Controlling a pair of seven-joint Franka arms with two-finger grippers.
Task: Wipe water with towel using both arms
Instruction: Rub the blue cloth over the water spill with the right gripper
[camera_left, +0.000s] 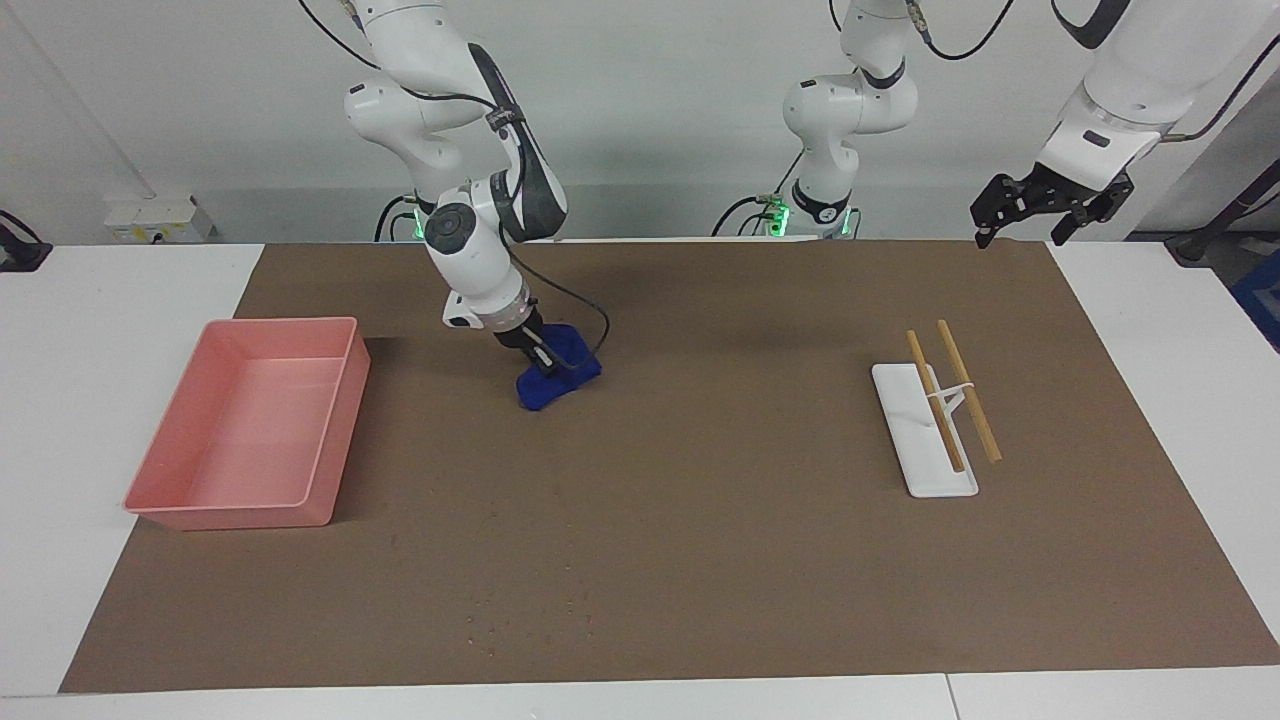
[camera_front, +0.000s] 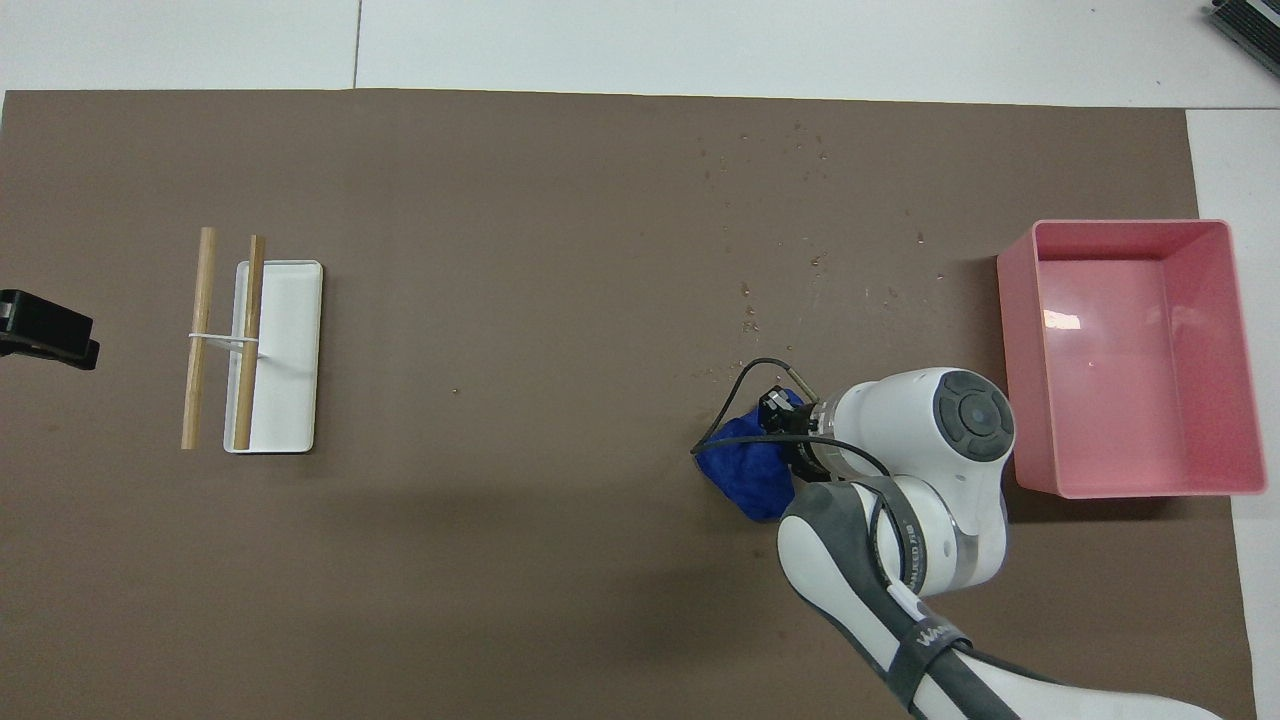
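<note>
— What sits at the right arm's end of the table?

— A pink tray (camera_left: 232, 516) (camera_front: 1140, 490) on the brown mat (camera_left: 700, 520), open side up.

— And the towel?

— The towel (camera_left: 562, 386) (camera_front: 745, 472) is a deep-blue lump on the mat, beside the tray and apart from it, toward the robots' edge. The right gripper (camera_left: 541, 358) (camera_front: 778, 412) is down on it, its black fingers sunk in the cloth and clenched on it, and the right arm leans over it from the base.

— Anything else on the mat near there?

— Small specks (camera_left: 490, 628) (camera_front: 780, 150), scattered farther from the robots than the towel.

— And toward the left arm's end?

— A flat white tray (camera_left: 925, 472) (camera_front: 290, 340) with two wooden sticks (camera_left: 968, 392) (camera_front: 200, 330) laid side by side across a small white rest, one over the tray and one over the mat beside it.

— The left gripper?

— The left gripper (camera_left: 1022, 232) (camera_front: 45, 335) hangs in the air over the mat's edge at that end, well apart from the towel, fingers spread and holding nothing. That arm waits.
</note>
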